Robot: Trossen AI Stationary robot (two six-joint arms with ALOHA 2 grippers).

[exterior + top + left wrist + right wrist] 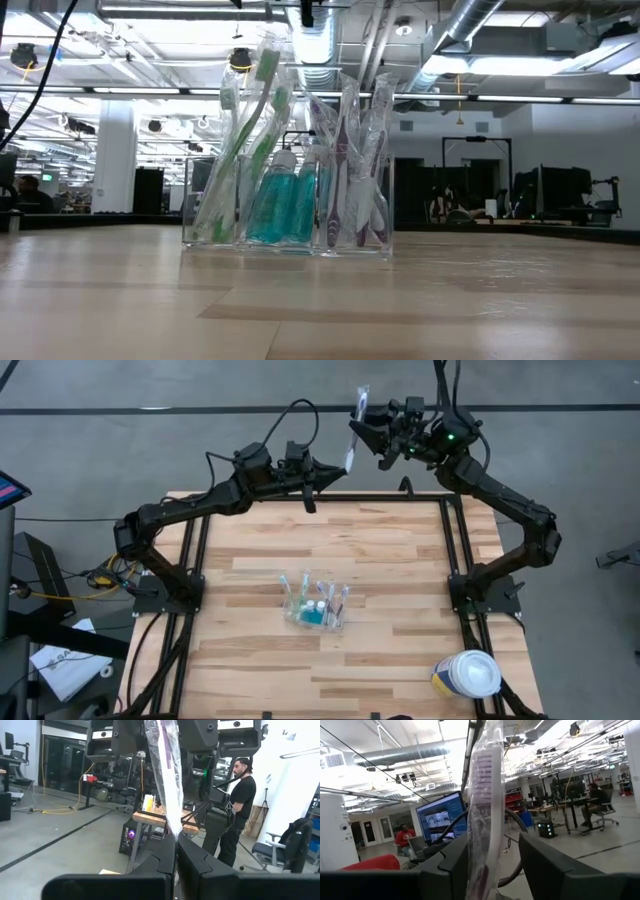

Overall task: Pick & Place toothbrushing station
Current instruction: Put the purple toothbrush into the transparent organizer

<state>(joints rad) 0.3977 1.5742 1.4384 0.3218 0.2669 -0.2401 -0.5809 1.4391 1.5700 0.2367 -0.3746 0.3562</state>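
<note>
The butcher-block wood table (400,560) carries the toothbrushing station (315,605), a clear rigid plastic holder near its centre, filled with wrapped toothbrushes and teal bottles. A white-lidded round tub (468,674) sits at one corner. Beyond the far edge, the left end effector (335,470) is clamped shut on a slender, film-wrapped toothbrush (355,425). The right end effector (368,430) brackets its upper end, fingers apart.

Both arms reach beyond the table's far edge: left gripper (345,464) clamped tight, right gripper (362,426) (raised higher) parted.
</note>
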